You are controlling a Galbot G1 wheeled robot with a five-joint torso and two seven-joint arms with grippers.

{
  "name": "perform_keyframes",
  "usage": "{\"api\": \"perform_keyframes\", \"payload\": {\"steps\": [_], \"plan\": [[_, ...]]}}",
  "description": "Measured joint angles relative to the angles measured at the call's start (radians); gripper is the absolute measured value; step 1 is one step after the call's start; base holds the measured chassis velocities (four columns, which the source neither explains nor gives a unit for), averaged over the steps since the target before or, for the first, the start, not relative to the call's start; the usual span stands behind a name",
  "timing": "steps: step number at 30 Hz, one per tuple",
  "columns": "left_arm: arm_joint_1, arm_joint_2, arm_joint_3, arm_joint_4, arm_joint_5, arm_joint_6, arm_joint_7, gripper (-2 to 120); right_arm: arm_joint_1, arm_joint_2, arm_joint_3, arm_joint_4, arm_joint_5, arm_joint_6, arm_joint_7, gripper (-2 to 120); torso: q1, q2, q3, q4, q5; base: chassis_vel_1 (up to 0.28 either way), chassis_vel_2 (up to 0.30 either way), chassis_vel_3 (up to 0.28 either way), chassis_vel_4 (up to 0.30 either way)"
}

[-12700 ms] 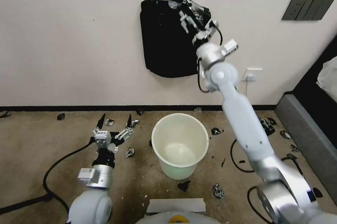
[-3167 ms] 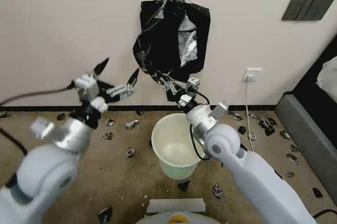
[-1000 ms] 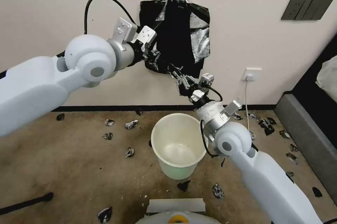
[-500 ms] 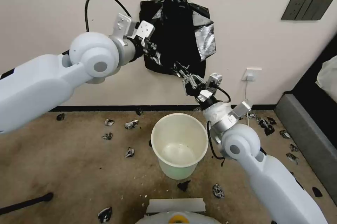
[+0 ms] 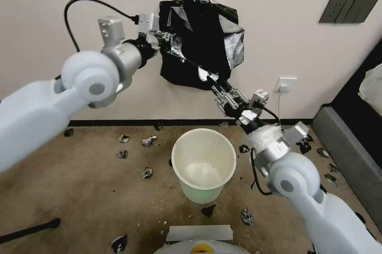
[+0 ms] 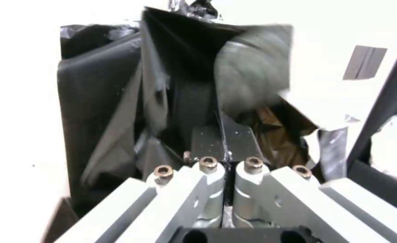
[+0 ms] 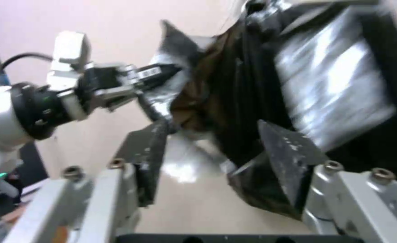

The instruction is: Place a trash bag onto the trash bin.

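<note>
The trash bag point(image 5: 199, 43) hangs on the far wall above the trash bin point(image 5: 203, 162); left gripper point(image 5: 169, 43) pinches its left edge; right gripper point(image 5: 213, 81), fingers spread, sits at its lower edge.

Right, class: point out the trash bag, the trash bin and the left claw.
trash bag point(image 5: 199, 47), head view, crinkled black front.
trash bin point(image 5: 177, 146), head view, white rim.
left claw point(image 5: 169, 43), head view, between its fingertips at the bag's edge.

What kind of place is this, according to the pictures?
Probably an indoor room used for robot trials: a plain wall with a socket and switch panel, a worn carpet littered with plastic scraps, and a sofa edge.
</note>
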Motion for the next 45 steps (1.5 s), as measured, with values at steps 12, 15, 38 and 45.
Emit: {"api": "perform_keyframes", "payload": {"steps": [12, 15, 38, 45], "plan": [[0.072, -0.002, -0.056, -0.020, 0.010, -0.021, 0.021, 0, 0.216, -0.068, -0.024, -0.131, 0.037, -0.052, 0.129, 99, 0.000, 0.000, 0.000, 0.0001, -0.0002, 0.000, 0.000, 0.000, 0.000], [0.078, -0.005, -0.059, -0.025, 0.014, -0.020, 0.021, 0, 0.291, -0.083, -0.076, -0.191, -0.008, -0.064, 0.136, 97, 0.000, 0.000, 0.000, 0.0001, -0.0002, 0.000, 0.000, 0.000, 0.000], [0.113, 0.004, -0.090, -0.053, 0.015, -0.019, 0.024, 0, 0.403, -0.090, -0.160, -0.252, -0.055, -0.086, 0.171, 22, 0.000, 0.000, 0.000, 0.0001, -0.0003, 0.000, 0.000, 0.000, 0.000], [0.164, 0.022, -0.135, -0.084, 0.022, -0.022, 0.024, 0, 0.376, -0.094, -0.144, -0.219, -0.031, -0.075, 0.168, 0, 0.000, 0.000, 0.000, 0.0000, -0.0003, 0.000, 0.000, 0.000, 0.000]]}}
